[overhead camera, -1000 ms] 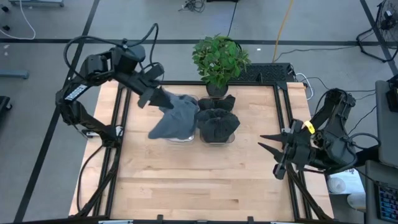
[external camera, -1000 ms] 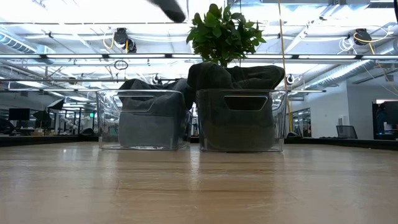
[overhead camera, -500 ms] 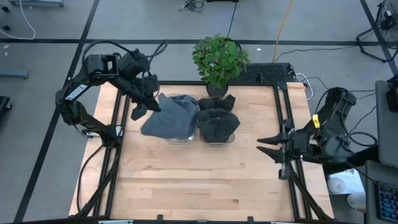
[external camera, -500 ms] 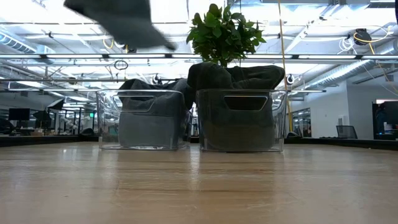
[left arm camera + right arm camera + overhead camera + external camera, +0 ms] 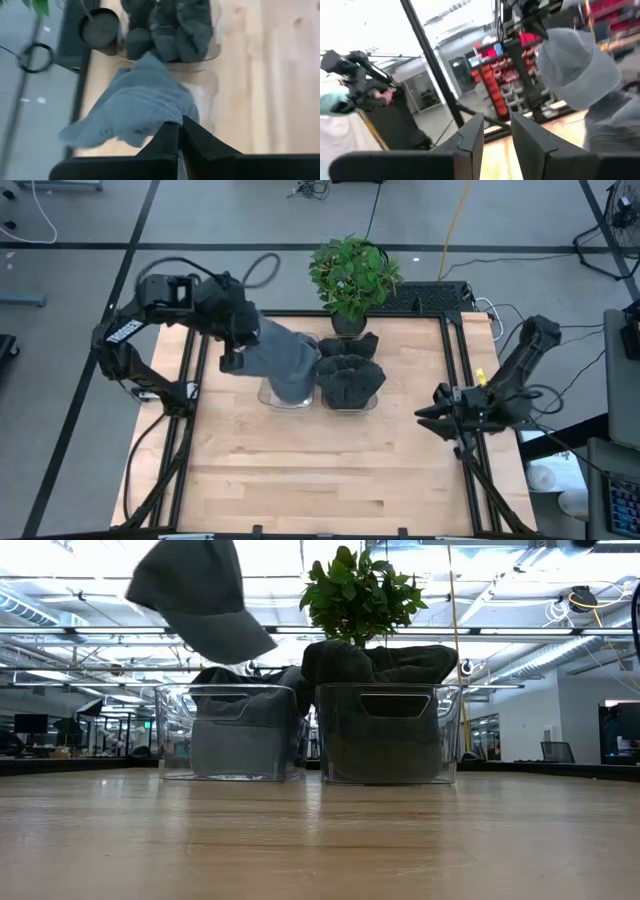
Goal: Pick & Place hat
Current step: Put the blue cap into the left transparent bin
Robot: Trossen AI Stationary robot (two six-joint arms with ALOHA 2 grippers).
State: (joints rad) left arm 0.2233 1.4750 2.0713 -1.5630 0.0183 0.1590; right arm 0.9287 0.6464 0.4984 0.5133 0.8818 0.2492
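A grey hat (image 5: 283, 360) hangs in the air over the left clear bin (image 5: 230, 732), with my left gripper (image 5: 232, 356) shut on it. In the low view the hat (image 5: 196, 595) floats high, its brim slanting down to the right. In the left wrist view the hat (image 5: 132, 105) spreads out beyond the fingers. The left bin holds more grey hats, and the right bin (image 5: 388, 732) holds dark hats (image 5: 350, 377). My right gripper (image 5: 428, 416) stands at the table's right edge, open, with nothing between its fingers (image 5: 470, 137). My left gripper pinches an edge of the grey hat (image 5: 170, 119) between its two shut fingers. The fingers slant down from the table's far left. The hat hangs clear of the bins and the table, slack below and beyond the fingertips.
A potted plant (image 5: 352, 275) stands just behind the two bins at the table's far edge. Bare wooden tabletop (image 5: 320, 470) stretches from the bins to the near edge. A black frame (image 5: 455, 360) runs along the table's sides.
My left gripper has rolled and tipped downward, keeping its hold. The hat has swung round from the near left and sunk, so it now hangs over the left bin. My right gripper has sunk and rolled, staying near the table's right edge.
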